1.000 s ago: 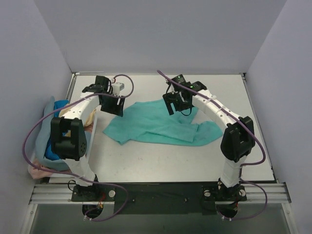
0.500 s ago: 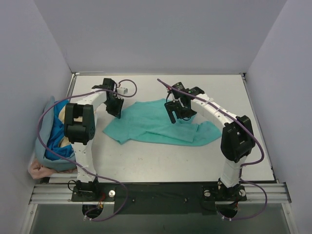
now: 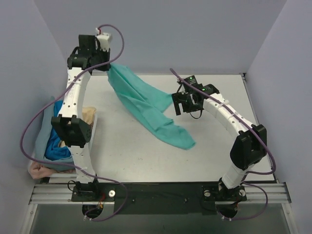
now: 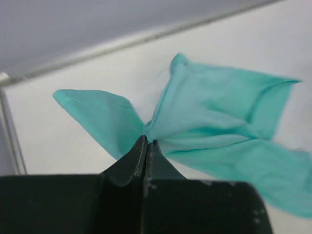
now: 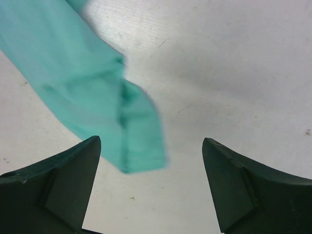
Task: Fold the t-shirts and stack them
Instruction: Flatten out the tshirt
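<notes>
The teal-green t-shirt [image 3: 146, 105] hangs in a long diagonal drape, from the back left corner down to the table's middle. My left gripper [image 3: 106, 67] is raised high at the back left and shut on a bunched edge of it. In the left wrist view the cloth [image 4: 214, 117] fans out from the pinched fingertips of the left gripper [image 4: 146, 140]. My right gripper [image 3: 183, 105] hovers open just right of the shirt. In the right wrist view the shirt's lower end [image 5: 97, 87] lies ahead of the right gripper [image 5: 151, 144], and nothing is held between its fingers.
At the table's left edge is a heap of other t-shirts: bright blue [image 3: 54, 146], tan-yellow [image 3: 88, 116], pink [image 3: 38, 170] and grey-blue [image 3: 45, 122]. Walls close in the white table [image 3: 219, 156] on three sides. The arm bases stand along the near rail.
The left gripper closed on the teal shirt's edge and lifted it up toward the back left, pulling the flat cloth into a hanging drape. The right gripper shifted slightly right, still open.
</notes>
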Controlling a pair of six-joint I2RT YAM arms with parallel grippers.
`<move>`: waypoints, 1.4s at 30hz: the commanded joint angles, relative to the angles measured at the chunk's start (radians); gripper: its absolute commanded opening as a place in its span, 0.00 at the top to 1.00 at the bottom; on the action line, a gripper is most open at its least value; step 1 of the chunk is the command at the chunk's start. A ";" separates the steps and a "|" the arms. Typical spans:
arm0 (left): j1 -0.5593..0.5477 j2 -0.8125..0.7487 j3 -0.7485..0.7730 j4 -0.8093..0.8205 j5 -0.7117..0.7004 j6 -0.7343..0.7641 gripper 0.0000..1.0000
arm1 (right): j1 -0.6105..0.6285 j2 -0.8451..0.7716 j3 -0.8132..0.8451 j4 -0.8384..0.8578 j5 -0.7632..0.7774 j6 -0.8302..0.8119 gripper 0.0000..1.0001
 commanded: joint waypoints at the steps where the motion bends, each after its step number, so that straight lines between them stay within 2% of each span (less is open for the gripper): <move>1: -0.174 -0.161 0.206 -0.081 -0.024 0.039 1.00 | -0.096 -0.140 -0.037 0.019 -0.099 0.097 0.20; 3: -0.279 -0.176 0.205 -0.095 0.006 0.047 1.00 | -0.155 -0.203 -0.066 0.044 -0.133 0.142 0.20; 7: -0.500 -0.184 0.068 -0.092 0.043 0.036 1.00 | -0.270 -0.313 -0.112 0.047 -0.129 0.182 0.19; 10: -0.663 -0.135 -0.017 -0.077 0.072 0.039 1.00 | -0.377 -0.384 -0.164 0.036 -0.136 0.205 0.18; 13: -0.774 -0.092 -0.067 -0.037 0.140 0.077 1.00 | -0.480 -0.425 -0.250 0.022 -0.185 0.234 0.18; 14: -0.821 -0.075 -0.096 -0.032 0.163 0.108 0.94 | -0.480 -0.444 -0.277 0.018 -0.190 0.233 0.18; 15: -0.840 -0.064 -0.110 -0.034 0.230 0.139 0.81 | -0.517 -0.464 -0.291 0.015 -0.192 0.223 0.18; 16: -0.876 -0.052 -0.134 -0.037 0.259 0.190 0.51 | -0.517 -0.472 -0.313 0.008 -0.190 0.214 0.18; 17: -0.895 -0.050 -0.157 -0.053 0.310 0.215 0.35 | -0.514 -0.481 -0.320 0.002 -0.184 0.196 0.18; 18: -0.918 -0.044 -0.160 -0.067 0.327 0.267 0.13 | -0.514 -0.487 -0.340 -0.007 -0.184 0.190 0.18; 20: -0.932 -0.044 -0.148 -0.112 0.352 0.306 0.12 | -0.512 -0.496 -0.365 -0.027 -0.178 0.176 0.18; 23: -0.906 -0.058 -0.085 -0.231 0.349 0.349 0.11 | -0.494 -0.507 -0.405 -0.038 -0.149 0.180 0.18; 26: -0.832 -0.130 -0.097 -0.296 0.336 0.367 0.10 | -0.436 -0.505 -0.452 -0.045 -0.081 0.199 0.20; 28: -0.751 -0.208 -0.194 -0.285 0.324 0.372 0.11 | -0.361 -0.490 -0.474 -0.044 -0.054 0.232 0.21; 31: -0.606 -0.370 -0.443 -0.215 0.260 0.418 0.20 | -0.209 -0.427 -0.485 -0.025 -0.046 0.246 0.25; 34: -0.492 -0.479 -0.637 -0.170 0.176 0.504 0.24 | -0.053 -0.383 -0.480 0.028 -0.095 0.181 0.28; 37: -0.330 -0.594 -0.874 -0.106 0.143 0.573 0.24 | -0.005 -0.288 -0.428 0.079 -0.187 0.108 0.30; 38: -0.302 -0.608 -0.953 -0.080 0.117 0.582 0.24 | -0.005 -0.256 -0.408 0.084 -0.187 0.099 0.38; 39: -0.233 -0.619 -0.978 -0.071 0.100 0.600 0.27 | -0.005 -0.193 -0.371 0.079 -0.189 0.084 0.42; 40: -0.175 -0.618 -1.030 -0.060 0.068 0.604 0.29 | -0.001 -0.139 -0.354 0.073 -0.196 0.073 0.51; 42: -0.110 -0.609 -1.077 -0.060 0.045 0.620 0.30 | 0.008 -0.055 -0.307 0.067 -0.190 0.061 0.53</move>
